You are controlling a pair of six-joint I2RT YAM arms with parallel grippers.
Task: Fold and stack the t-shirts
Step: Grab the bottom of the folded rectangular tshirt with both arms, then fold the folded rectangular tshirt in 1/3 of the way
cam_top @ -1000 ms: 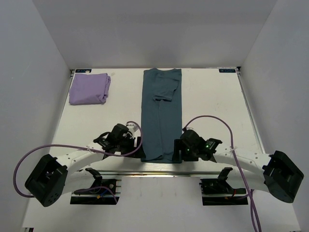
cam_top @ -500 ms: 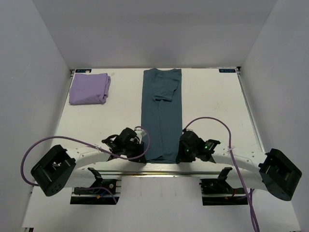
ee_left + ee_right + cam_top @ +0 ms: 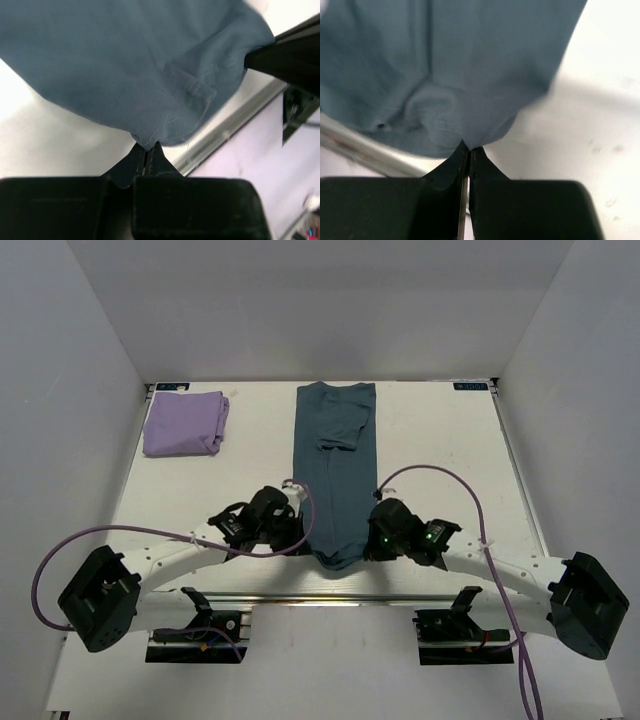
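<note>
A: What's on the white table [image 3: 440,440]?
B: A teal t-shirt [image 3: 335,465] stretching away from both jaws, and a folded lavender t-shirt [image 3: 183,423] well beyond the left gripper [image 3: 146,149].
A: The jaws?
B: It and the right gripper [image 3: 466,150] each pinch a near hem corner.

Table [image 3: 440,460], viewed from the arms' side: small folded t-shirt [image 3: 183,424] in the far left corner, well apart from the rest; long t-shirt [image 3: 335,470] down the middle, running from the far edge toward the near edge, one sleeve folded onto its far half. Left gripper [image 3: 300,530] just left of its near end, right gripper [image 3: 372,535] just right, each pinched onto a near corner; that end bunched between them, behind the near rail [image 3: 330,595].
</note>
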